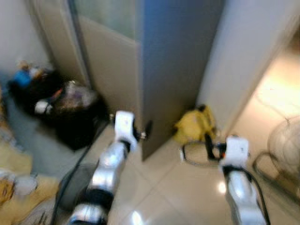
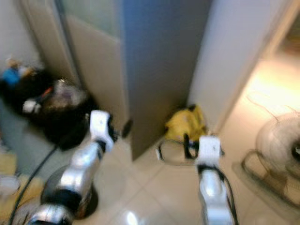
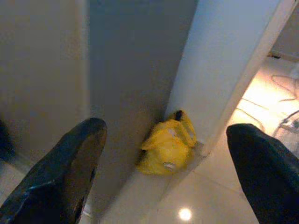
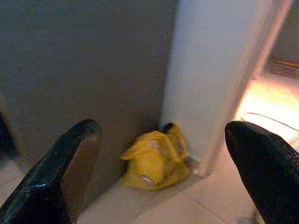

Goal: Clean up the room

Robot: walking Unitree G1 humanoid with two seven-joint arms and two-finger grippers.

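A crumpled yellow bag (image 1: 196,124) lies on the tiled floor, in the corner where a grey door (image 1: 173,70) meets a white wall (image 1: 243,65). Both arms reach toward it. My left gripper (image 1: 146,129) is held out near the door's lower edge, to the left of the bag. Its fingers (image 3: 70,172) stand wide apart, with the bag (image 3: 168,147) on the floor beyond them. My right gripper (image 1: 197,153) hovers well short of the bag, open as well, and nothing is between its fingers (image 4: 60,177). The head views are blurred.
A heap of black bags and clutter (image 1: 70,110) lies at the left by a beige panel. A round grey base (image 1: 75,187) with a black cable stands beside my left arm. A wire fan (image 1: 286,140) lies on the floor at the right, where bright light falls.
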